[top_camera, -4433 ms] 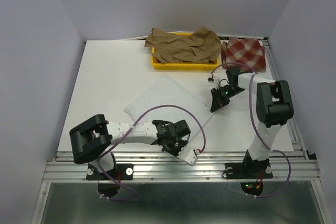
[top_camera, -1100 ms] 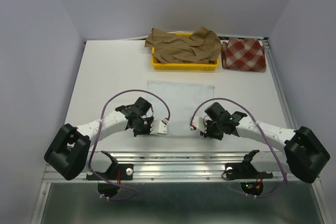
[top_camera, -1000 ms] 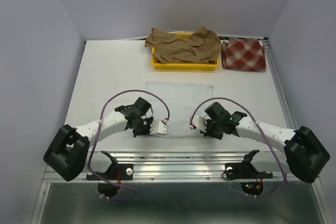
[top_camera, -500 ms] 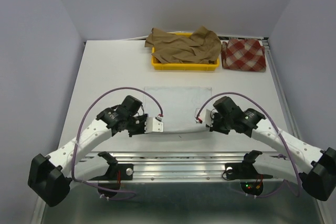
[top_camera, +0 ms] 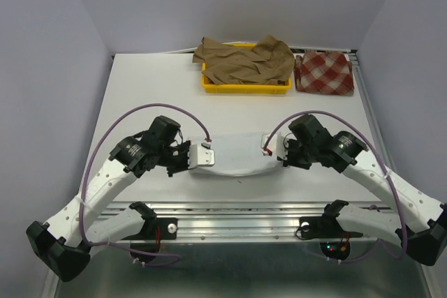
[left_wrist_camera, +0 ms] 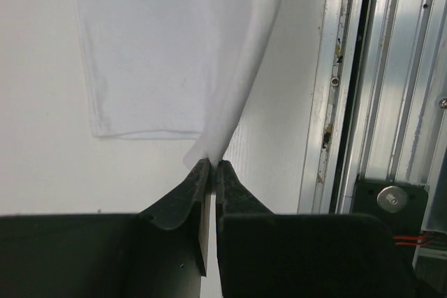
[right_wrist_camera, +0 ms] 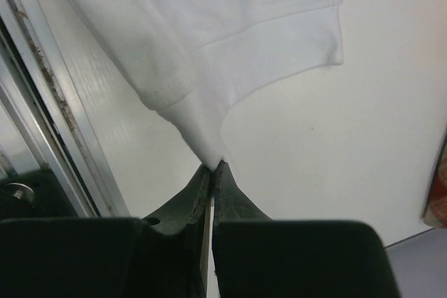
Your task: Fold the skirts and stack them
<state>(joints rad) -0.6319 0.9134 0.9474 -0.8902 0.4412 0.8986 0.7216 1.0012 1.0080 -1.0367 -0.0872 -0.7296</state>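
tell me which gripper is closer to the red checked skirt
Right. The right gripper, shut on a white skirt corner, is below the checked skirt in the top view, slightly left of it; the left gripper grips the opposite corner, much farther left.

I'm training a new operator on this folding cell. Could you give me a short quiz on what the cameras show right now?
1. True or false: the left gripper and the right gripper are each shut on the white skirt.
2. Fill in: in the top view, the checked skirt lies to the ___ of the tray.
3. What lies on the tray? A) checked skirt B) tan skirt C) nothing

Key: 1 true; 2 right; 3 B.
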